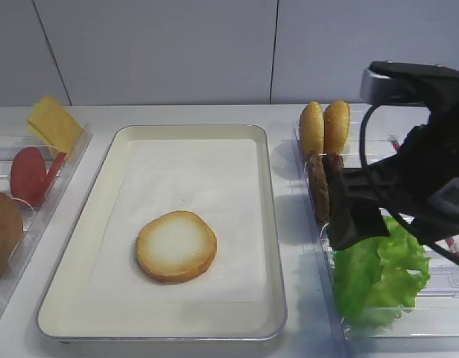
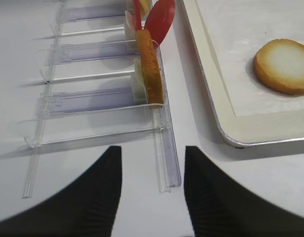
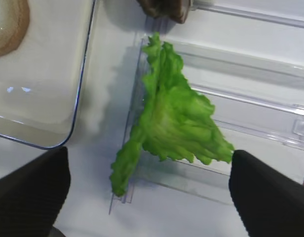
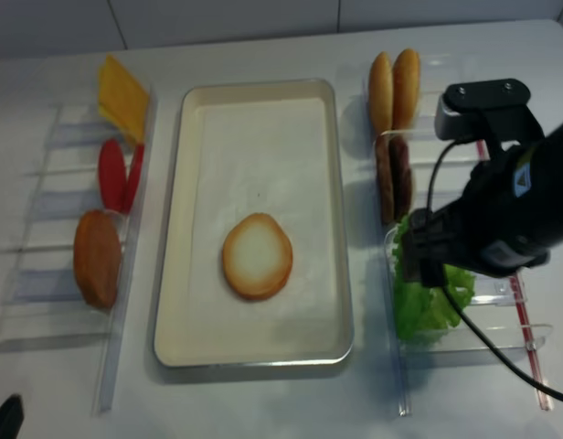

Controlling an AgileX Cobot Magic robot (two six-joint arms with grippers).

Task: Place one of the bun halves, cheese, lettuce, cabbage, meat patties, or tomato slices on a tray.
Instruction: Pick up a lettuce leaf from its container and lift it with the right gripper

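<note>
A bun half [image 1: 176, 246] lies pale face up on the paper liner of the cream tray [image 1: 268, 224]. The green lettuce [image 1: 378, 272] leans in the front slot of the clear rack to the tray's right. My right gripper [image 1: 352, 216] hangs just above it, open. In the right wrist view the lettuce [image 3: 176, 118] sits ahead of the right gripper [image 3: 149, 190], touching neither finger. My left gripper [image 2: 153, 192] is open over the table at the near end of the left rack, holding nothing.
The right rack also holds two upright bun halves [image 1: 325, 127] and dark meat patties [image 1: 323, 183]. The left rack holds cheese [image 1: 54, 123], tomato slices [image 1: 32, 175] and another bun half [image 1: 4, 231]. A red strip [image 4: 524, 302] runs along the right rack.
</note>
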